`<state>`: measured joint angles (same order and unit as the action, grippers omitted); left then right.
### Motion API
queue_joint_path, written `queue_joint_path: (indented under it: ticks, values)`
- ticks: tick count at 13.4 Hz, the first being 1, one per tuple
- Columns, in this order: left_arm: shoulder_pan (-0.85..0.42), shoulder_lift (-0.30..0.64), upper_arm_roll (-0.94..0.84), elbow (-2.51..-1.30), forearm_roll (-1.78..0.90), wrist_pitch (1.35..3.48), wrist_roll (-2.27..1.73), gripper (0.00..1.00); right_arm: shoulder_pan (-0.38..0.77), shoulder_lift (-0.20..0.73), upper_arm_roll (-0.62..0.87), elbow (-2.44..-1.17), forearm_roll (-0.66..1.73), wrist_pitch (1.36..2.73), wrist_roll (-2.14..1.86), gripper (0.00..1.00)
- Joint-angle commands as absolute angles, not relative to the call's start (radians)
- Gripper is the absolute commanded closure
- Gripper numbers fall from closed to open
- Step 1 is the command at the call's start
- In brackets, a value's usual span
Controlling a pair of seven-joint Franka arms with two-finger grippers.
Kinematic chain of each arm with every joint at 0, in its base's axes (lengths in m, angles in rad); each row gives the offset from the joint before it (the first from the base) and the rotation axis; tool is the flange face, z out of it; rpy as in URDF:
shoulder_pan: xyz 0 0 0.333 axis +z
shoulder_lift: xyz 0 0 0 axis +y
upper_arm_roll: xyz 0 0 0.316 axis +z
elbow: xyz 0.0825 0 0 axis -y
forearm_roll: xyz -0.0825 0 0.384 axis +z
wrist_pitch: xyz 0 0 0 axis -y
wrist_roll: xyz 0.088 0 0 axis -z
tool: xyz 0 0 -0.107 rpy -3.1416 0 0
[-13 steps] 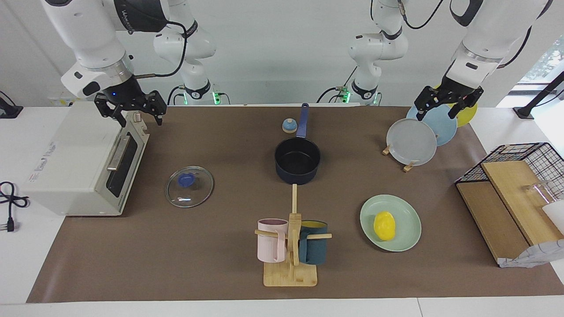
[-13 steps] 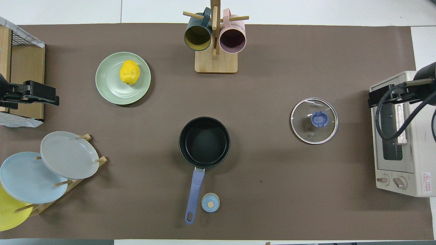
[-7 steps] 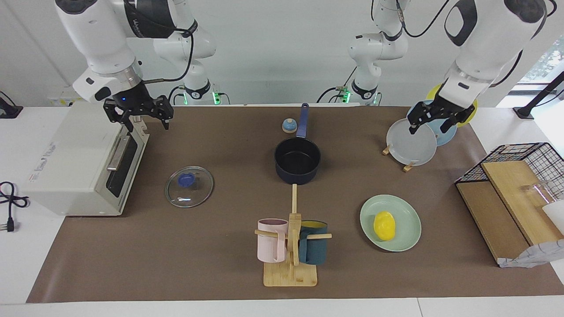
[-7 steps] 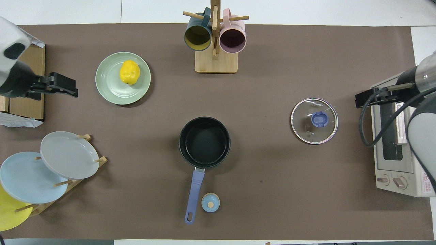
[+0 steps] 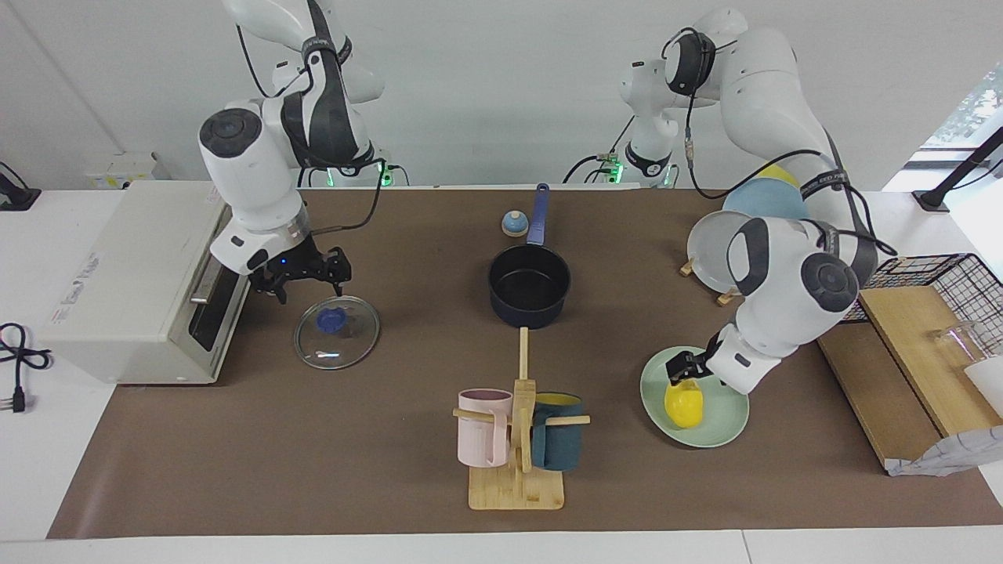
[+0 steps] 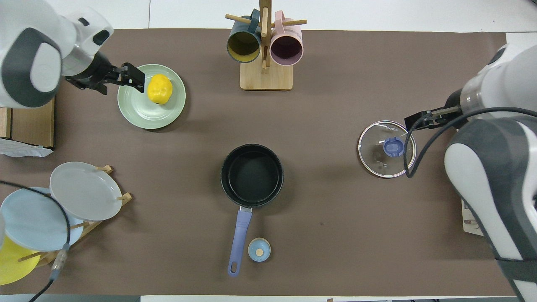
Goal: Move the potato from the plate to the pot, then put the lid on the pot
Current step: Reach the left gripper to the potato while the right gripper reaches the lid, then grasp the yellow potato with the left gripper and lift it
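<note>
The small yellow oval potato (image 5: 683,403) lies on the pale mint-green round plate (image 5: 725,423), with the left end effector (image 5: 680,370) spread open just above it. The right end effector (image 5: 304,276), also open, is held over the clear glass lid (image 5: 337,332). An off-centre closure could squeeze the smooth potato out sideways before the dark navy pot (image 5: 529,294) is reached.

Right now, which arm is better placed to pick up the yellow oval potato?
The left arm: the left gripper is over the mint-green plate, beside the yellow oval potato. The right gripper is by the glass lid.
</note>
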<state>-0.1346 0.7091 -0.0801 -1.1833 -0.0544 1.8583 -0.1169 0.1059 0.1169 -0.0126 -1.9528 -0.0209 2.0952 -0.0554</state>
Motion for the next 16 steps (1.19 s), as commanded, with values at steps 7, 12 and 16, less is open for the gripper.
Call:
queue_joint_path:
  ticks: [7,12,16]
  values:
    - [-0.158,0.632,-0.057,-1.417,-0.017,2.069,-0.17,0.0,0.103,0.209,-0.009,-2.083,0.032,2.304,-0.12,0.0]
    - [-0.156,0.63,-0.058,-1.39,-0.02,2.051,-0.169,1.0,0.103,0.213,-0.009,-2.086,0.034,2.296,-0.121,0.0]
    - [-0.152,0.495,-0.064,-1.381,-0.052,1.93,-0.176,1.0,0.097,0.207,-0.009,-2.091,0.034,2.266,-0.121,0.0]
